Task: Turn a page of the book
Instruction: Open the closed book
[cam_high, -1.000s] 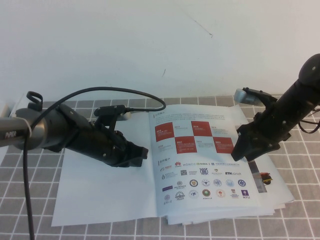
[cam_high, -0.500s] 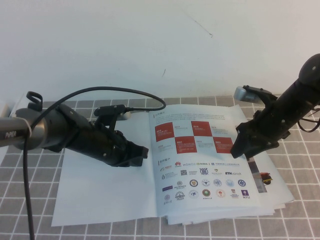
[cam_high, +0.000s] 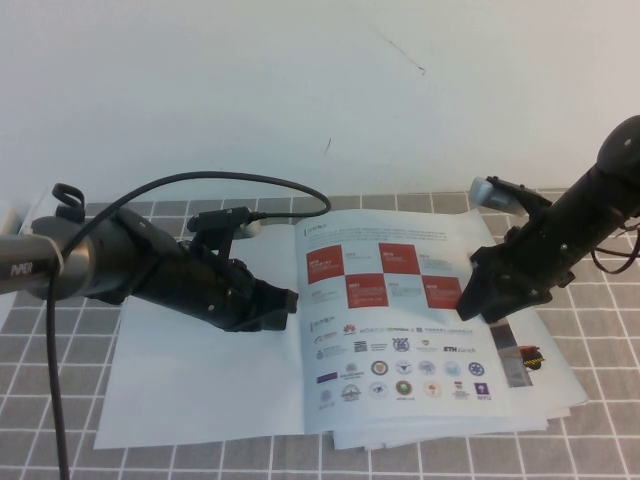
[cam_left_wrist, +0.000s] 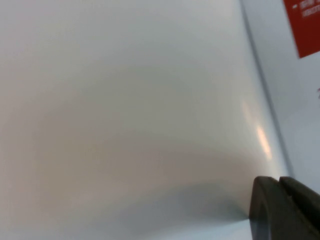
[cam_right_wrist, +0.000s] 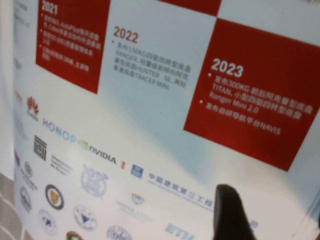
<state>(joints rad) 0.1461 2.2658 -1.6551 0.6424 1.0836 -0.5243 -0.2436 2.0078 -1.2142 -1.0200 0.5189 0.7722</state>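
Observation:
The book (cam_high: 200, 385) lies open on the checked tablecloth. Its left side is a blank white sheet. Its right side is the page (cam_high: 395, 335), with red-and-white checker blocks above rows of logos. My left gripper (cam_high: 285, 303) is shut and rests low on the blank sheet near the spine; its fingertips (cam_left_wrist: 282, 205) are together over the white paper. My right gripper (cam_high: 472, 308) is open at the page's right edge. One finger (cam_right_wrist: 229, 212) lies on the page (cam_right_wrist: 150, 115) below the 2023 block. The other finger is almost out of view.
Loose photo-printed sheets (cam_high: 530, 362) stick out from under the book at the right. A black cable (cam_high: 230, 182) arcs over the left arm. A white wall (cam_high: 300, 90) stands behind the table. The grey checked cloth (cam_high: 600, 310) runs on to the right.
My right gripper has moved slightly left and down at the page's edge. The printed page has shifted a little to the left with it. The left arm has barely moved.

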